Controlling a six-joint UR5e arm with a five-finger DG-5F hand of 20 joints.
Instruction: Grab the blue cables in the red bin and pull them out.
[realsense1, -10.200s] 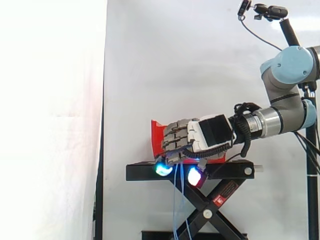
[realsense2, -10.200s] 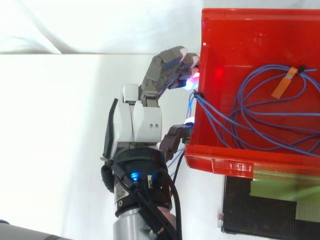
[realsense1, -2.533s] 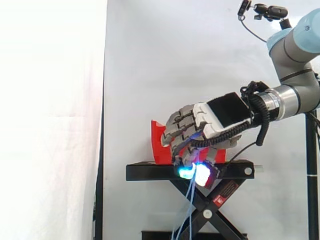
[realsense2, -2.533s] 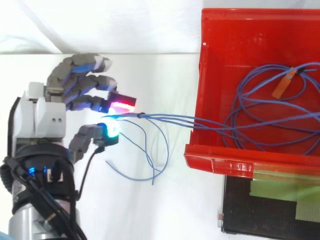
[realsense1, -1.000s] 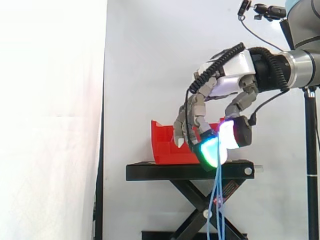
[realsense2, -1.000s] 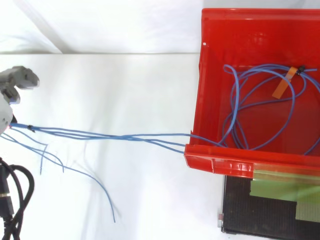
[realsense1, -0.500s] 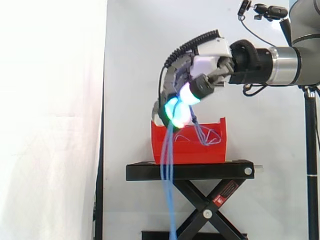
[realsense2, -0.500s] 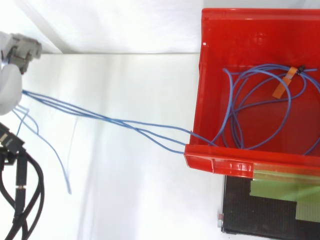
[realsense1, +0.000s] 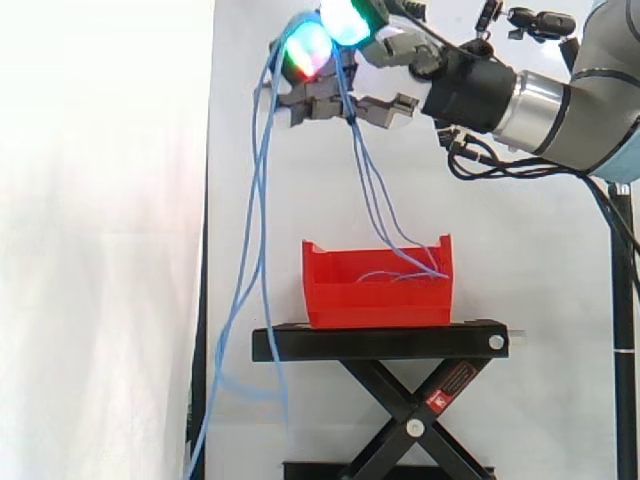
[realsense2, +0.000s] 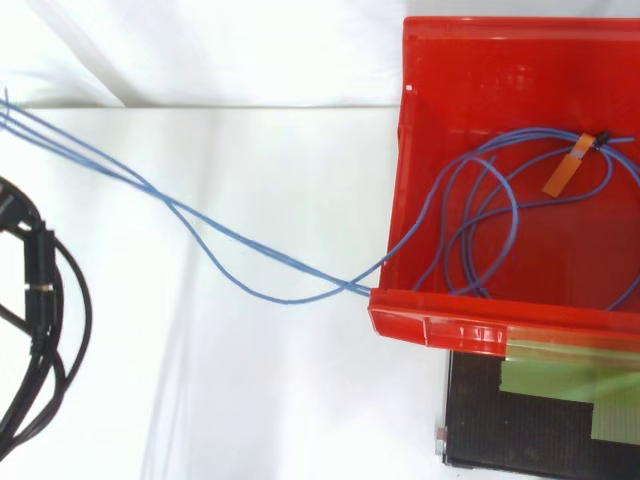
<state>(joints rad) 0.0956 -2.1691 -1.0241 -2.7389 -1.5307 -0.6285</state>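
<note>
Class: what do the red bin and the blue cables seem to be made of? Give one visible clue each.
The red bin is probably glossy moulded plastic: its rim catches highlights. The blue cables are likely plastic-sheathed wire, smooth and flexible: they hang in loose curves.

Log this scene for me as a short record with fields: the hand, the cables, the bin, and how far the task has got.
hand: hand raised high above the bin, fingers pinched on the cables
cables: blue cables run from the hand down into the bin; loose ends hang left of the stand
bin: red bin on the black stand
left inside: cable loops with an orange tape tag
progress: partly pulled out
</note>
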